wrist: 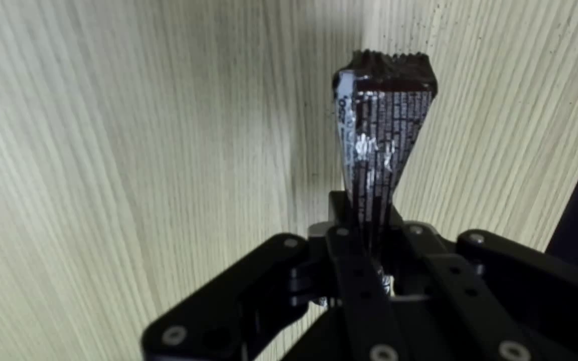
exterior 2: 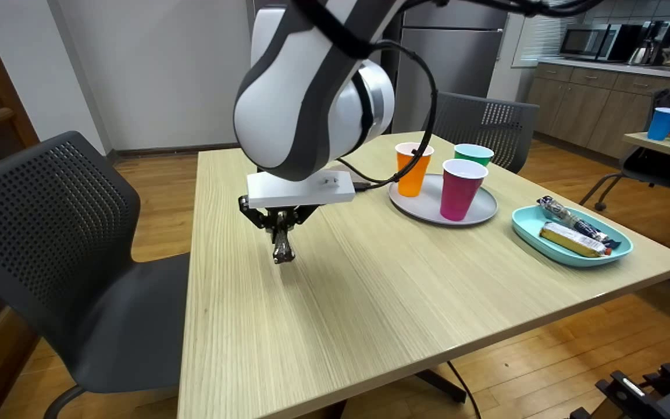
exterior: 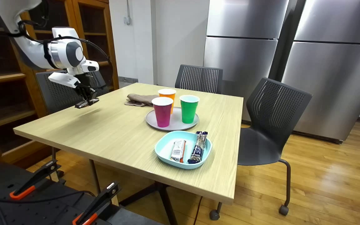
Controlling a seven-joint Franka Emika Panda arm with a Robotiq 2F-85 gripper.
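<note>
My gripper is shut on a dark wrapped snack bar and pinches it around its narrowed middle. The bar's far end, with small print, sticks out past the fingers in the wrist view; its near end is mostly hidden by the gripper. In both exterior views the gripper points down and holds the bar a little above the wooden table. A light blue tray with an orange-white bar and a dark bar stands apart from it.
A grey plate bears a purple cup, an orange cup and a green cup. A brown cloth lies behind them. Dark chairs stand at the table edges.
</note>
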